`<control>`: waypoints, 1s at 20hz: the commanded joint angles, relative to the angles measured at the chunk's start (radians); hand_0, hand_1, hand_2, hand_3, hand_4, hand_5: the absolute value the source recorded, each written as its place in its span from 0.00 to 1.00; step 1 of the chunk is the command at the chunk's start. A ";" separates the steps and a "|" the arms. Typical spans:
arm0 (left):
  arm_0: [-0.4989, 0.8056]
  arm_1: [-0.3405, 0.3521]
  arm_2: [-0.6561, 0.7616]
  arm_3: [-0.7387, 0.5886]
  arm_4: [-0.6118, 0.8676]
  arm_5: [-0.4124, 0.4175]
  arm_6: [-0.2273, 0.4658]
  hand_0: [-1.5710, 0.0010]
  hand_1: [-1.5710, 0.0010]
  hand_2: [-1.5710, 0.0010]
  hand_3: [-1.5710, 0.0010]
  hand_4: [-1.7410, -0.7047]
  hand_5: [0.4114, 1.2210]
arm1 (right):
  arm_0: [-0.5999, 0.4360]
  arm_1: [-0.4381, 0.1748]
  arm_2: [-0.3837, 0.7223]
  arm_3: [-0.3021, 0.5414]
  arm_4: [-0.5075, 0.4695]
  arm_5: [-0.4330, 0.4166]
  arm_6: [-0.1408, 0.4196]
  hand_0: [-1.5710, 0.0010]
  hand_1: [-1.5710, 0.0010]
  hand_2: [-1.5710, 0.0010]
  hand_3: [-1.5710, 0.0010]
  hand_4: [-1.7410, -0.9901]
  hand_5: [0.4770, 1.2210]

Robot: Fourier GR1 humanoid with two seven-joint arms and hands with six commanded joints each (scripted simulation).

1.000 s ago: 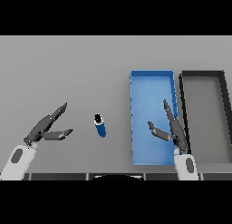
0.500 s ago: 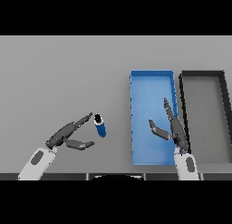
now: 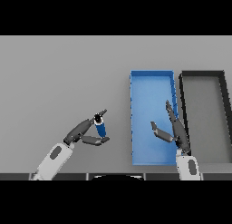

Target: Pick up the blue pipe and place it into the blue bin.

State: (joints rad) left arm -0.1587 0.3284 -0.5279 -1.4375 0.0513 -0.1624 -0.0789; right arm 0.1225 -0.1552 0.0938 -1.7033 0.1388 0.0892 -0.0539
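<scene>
The blue pipe (image 3: 100,127) is a short blue cylinder with a dark end, lying on the grey table left of the blue bin (image 3: 136,80). My left hand (image 3: 83,130) reaches in from the lower left; its fingers run straight to the pipe's dark top end while the thumb lies under the pipe's lower end, so the pipe sits in the gap between them. The hand is open. My right hand (image 3: 176,127) hovers over the blue bin's right side with straight fingers, holding nothing.
A black bin (image 3: 185,80) stands directly right of the blue bin, their long sides almost touching. Both bins reach close to the table's front edge. Bare grey table stretches to the left and behind the pipe.
My left hand has moved right from the table's left side until its fingers and thumb bracket the blue pipe. The pipe and my right hand have stayed where they were.
</scene>
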 commanded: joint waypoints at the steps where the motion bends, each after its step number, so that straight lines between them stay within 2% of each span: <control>1: -0.020 -0.014 -0.004 0.029 -0.020 0.010 -0.004 1.00 1.00 1.00 1.00 0.54 0.10 | -0.012 0.006 -0.001 0.007 -0.006 0.000 0.020 1.00 1.00 1.00 1.00 0.56 0.25; 3: -0.024 -0.037 -0.018 0.048 -0.038 0.019 -0.023 1.00 1.00 1.00 1.00 0.56 0.10 | -0.002 0.005 0.001 -0.002 0.001 -0.004 0.019 1.00 1.00 1.00 1.00 0.56 0.25; 6: -0.035 -0.075 -0.007 0.077 0.013 -0.014 -0.038 1.00 1.00 0.98 0.99 0.51 0.15 | 0.005 0.006 0.002 -0.008 0.000 -0.004 0.015 1.00 1.00 1.00 1.00 0.56 0.25; 7: -0.037 -0.085 -0.006 0.081 0.021 -0.017 -0.040 1.00 1.00 0.95 0.96 0.48 0.19 | -0.002 0.011 0.004 0.006 0.002 -0.005 0.020 1.00 1.00 1.00 1.00 0.56 0.25; 8: -0.044 -0.104 -0.005 0.094 0.025 -0.013 -0.037 1.00 0.94 0.87 0.87 0.45 0.24 | 0.008 0.018 0.013 -0.006 0.009 -0.008 0.014 1.00 1.00 1.00 1.00 0.56 0.25; 9: -0.048 -0.121 -0.002 0.095 0.043 -0.018 -0.024 0.94 0.84 0.75 0.70 0.42 0.39 | -0.002 0.021 0.011 0.005 0.010 -0.011 0.018 1.00 1.00 1.00 1.00 0.56 0.25; 10: -0.040 -0.125 0.007 0.096 0.064 -0.024 -0.040 0.78 0.68 0.60 0.56 0.34 0.51 | -0.008 0.012 0.001 0.003 -0.002 -0.005 0.014 1.00 1.00 1.00 1.00 0.56 0.25; 11: -0.034 -0.137 0.004 0.103 0.068 -0.023 -0.042 0.63 0.54 0.48 0.47 0.28 0.61 | -0.014 0.006 0.001 0.016 0.008 -0.007 0.021 1.00 1.00 1.00 1.00 0.56 0.25; 12: -0.030 -0.142 0.002 0.103 0.067 -0.031 -0.060 0.50 0.44 0.38 0.38 0.22 0.69 | -0.008 0.006 0.003 0.014 0.013 -0.009 0.006 1.00 1.00 1.00 1.00 0.57 0.25; 13: -0.037 -0.146 0.006 0.107 0.072 -0.035 -0.049 0.40 0.35 0.31 0.30 0.18 0.75 | -0.010 -0.002 -0.004 0.014 0.007 -0.005 0.005 1.00 1.00 1.00 1.00 0.58 0.25; 16: -0.024 -0.142 -0.019 0.082 0.041 -0.003 -0.062 0.21 0.18 0.16 0.17 0.10 0.87 | -0.013 0.003 0.006 0.007 0.009 -0.002 0.020 1.00 1.00 1.00 1.00 0.59 0.25; 20: -0.017 -0.147 -0.031 0.033 0.041 0.010 -0.077 0.08 0.07 0.06 0.10 0.05 0.95 | -0.024 -0.002 0.001 0.021 0.021 -0.011 0.019 1.00 1.00 1.00 1.00 0.61 0.25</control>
State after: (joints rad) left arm -0.1760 0.1812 -0.5592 -1.4046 0.0950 -0.1552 -0.1620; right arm 0.0985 -0.1570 0.0947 -1.6829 0.1594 0.0784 -0.0335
